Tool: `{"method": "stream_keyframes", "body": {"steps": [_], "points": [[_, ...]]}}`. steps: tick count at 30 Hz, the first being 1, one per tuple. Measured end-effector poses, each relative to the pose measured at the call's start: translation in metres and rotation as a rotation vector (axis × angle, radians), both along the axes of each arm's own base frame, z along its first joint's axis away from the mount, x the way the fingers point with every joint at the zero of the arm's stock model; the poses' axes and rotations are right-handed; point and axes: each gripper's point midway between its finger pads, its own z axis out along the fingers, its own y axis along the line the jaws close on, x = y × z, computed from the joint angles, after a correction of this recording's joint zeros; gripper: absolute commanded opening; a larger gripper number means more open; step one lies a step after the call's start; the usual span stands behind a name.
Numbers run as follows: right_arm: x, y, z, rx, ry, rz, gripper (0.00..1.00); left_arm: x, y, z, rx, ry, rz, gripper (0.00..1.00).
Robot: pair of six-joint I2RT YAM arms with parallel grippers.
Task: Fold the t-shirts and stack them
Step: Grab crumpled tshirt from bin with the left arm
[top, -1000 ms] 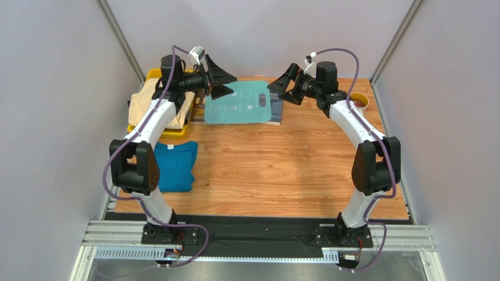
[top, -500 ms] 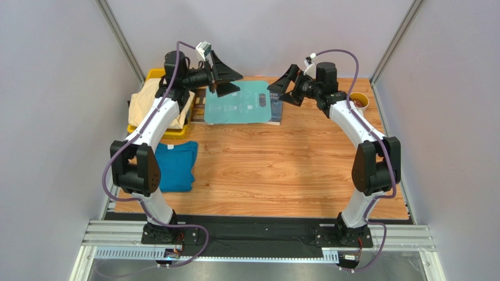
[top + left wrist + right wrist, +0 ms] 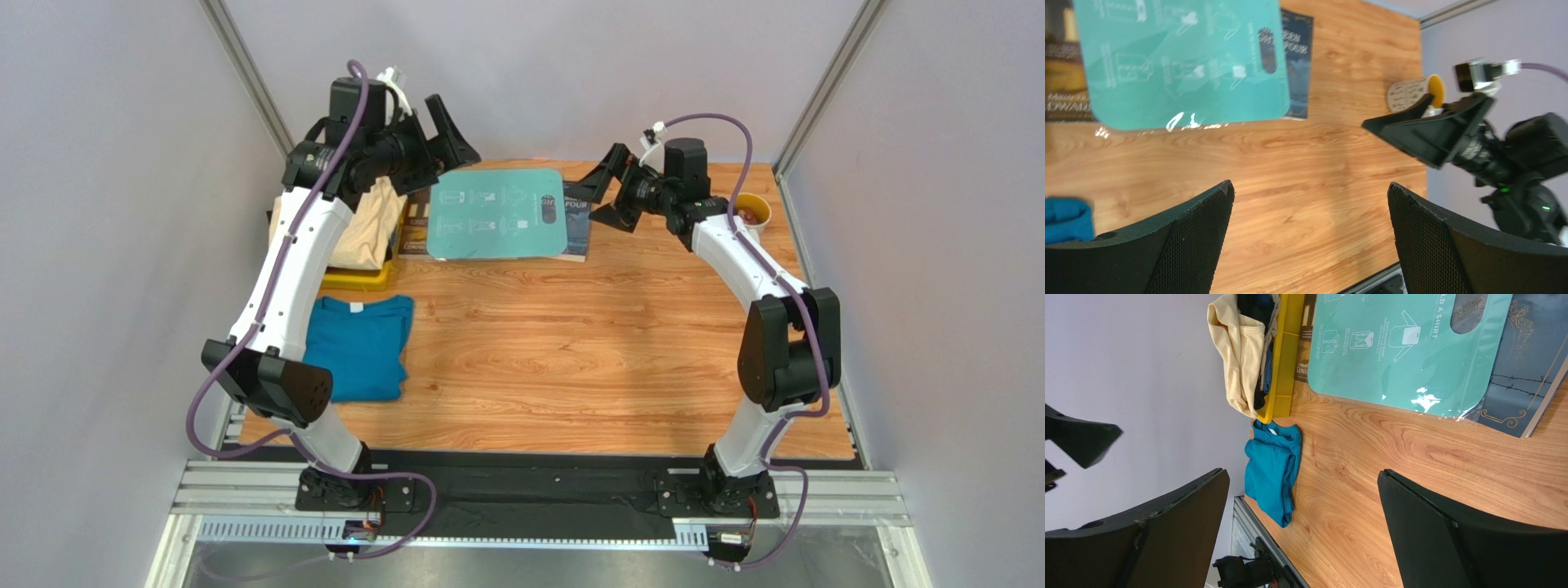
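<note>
**Reader:** What could go wrong from here?

**Arm:** My judgement is that the cream-yellow shirt [image 3: 1240, 352] is the hazard. It hangs over the wall of the yellow bin [image 3: 362, 279] at the upper left of the overhead view, with darker cloth bunched behind it. A low pinch there could catch the bin wall or take two garments at once and drag the bin. A careless sweep of my left elbow could also ruffle the teal-blue shirt [image 3: 362, 349], which lies folded flat on the table [image 3: 589, 355] at the lower left.

**Reader:** And the pose?

**Arm:** My left gripper [image 3: 427, 141] is raised high above the bin at the upper left, arm stretched long, jaws wide apart and holding nothing. My right gripper [image 3: 610, 190] hovers at the upper centre, just beside the right edge of the teal board [image 3: 503, 214], and its jaws are also spread and empty. A drop there would strike the board or the dark book [image 3: 577, 233] under it, not cloth.
</note>
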Motion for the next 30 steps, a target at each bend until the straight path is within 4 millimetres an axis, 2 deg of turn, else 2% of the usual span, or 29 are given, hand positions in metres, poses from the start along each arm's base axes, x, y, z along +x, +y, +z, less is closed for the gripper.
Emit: {"method": "stream_keyframes", "body": {"steps": [4,7,11,12,13,14,17,21,23,25,27,30], "points": [[-0.001,0.000,-0.001,0.000,0.010,-0.001,1.00,-0.012,0.002,-0.037,0.020,0.086,-0.001,1.00],[-0.001,0.000,-0.002,0.001,0.013,-0.002,1.00,-0.018,-0.004,-0.050,-0.027,0.115,-0.036,1.00],[-0.002,0.000,-0.002,0.000,0.016,-0.002,1.00,-0.024,-0.014,-0.051,-0.111,0.120,-0.084,1.00],[-0.004,-0.001,-0.003,-0.001,0.019,-0.002,1.00,-0.025,-0.017,-0.049,-0.139,0.109,-0.097,0.97],[-0.006,-0.001,-0.004,-0.002,0.023,-0.003,1.00,-0.025,-0.020,-0.046,-0.169,0.095,-0.111,0.88],[-0.007,-0.002,-0.004,-0.002,0.024,-0.003,1.00,-0.027,-0.020,-0.045,-0.190,0.092,-0.119,0.85],[-0.010,-0.002,-0.002,-0.003,0.024,-0.002,1.00,-0.024,-0.016,-0.039,-0.208,0.084,-0.112,0.83],[-0.015,-0.006,-0.009,-0.035,0.066,-0.013,1.00,-0.005,0.008,-0.038,-0.103,0.095,-0.007,0.84],[-0.019,-0.010,-0.016,-0.066,0.103,-0.024,1.00,0.011,0.027,-0.038,0.000,0.094,0.072,0.82],[-0.022,-0.015,-0.021,-0.100,0.136,-0.039,1.00,0.024,0.048,-0.048,0.123,0.119,0.149,0.82],[-0.025,-0.020,-0.025,-0.131,0.162,-0.052,1.00,0.038,0.071,-0.067,0.254,0.161,0.237,0.82],[-0.031,-0.031,-0.034,-0.178,0.204,-0.081,1.00,0.042,0.105,-0.115,0.452,0.270,0.324,0.83]]}}
